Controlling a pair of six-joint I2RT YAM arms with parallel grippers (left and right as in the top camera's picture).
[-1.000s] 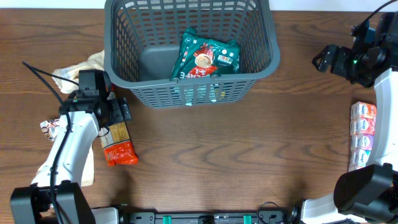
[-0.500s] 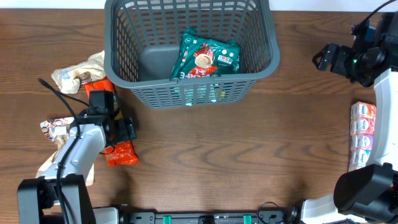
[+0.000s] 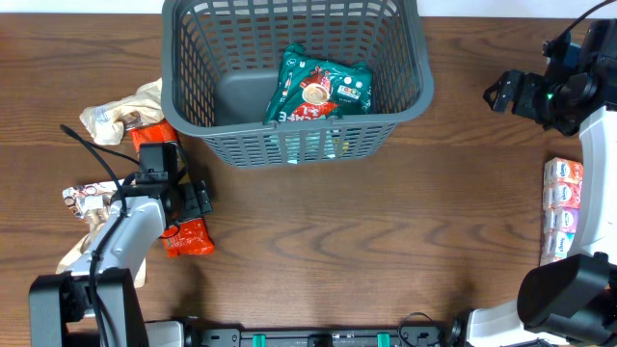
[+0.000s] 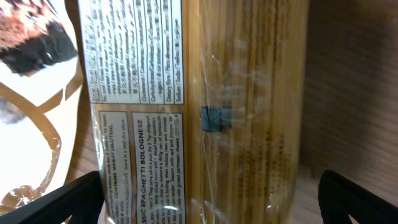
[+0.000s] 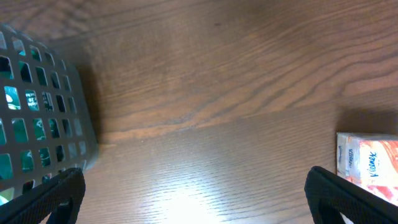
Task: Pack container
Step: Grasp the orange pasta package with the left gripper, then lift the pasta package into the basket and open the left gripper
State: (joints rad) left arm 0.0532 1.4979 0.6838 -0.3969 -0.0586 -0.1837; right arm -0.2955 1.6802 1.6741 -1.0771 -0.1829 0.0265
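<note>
Spaghetti packet (image 3: 189, 238) half under left arm (image 3: 120, 236), tissue pack (image 5: 369, 160) cropped

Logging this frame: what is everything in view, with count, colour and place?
container: 1, dark grey, far centre of table
snack packet: 1, green and red, inside the container
spaghetti pack: 1, clear with a red end, left side
crumpled wrapper: 1, beige, by the container's left wall
small packet: 1, white and red, far left
tissue multipack: 1, orange, white and blue, right edge
table: 1, brown wood
left claw: open, straddling the spaghetti pack
right claw: open, over bare table
</note>
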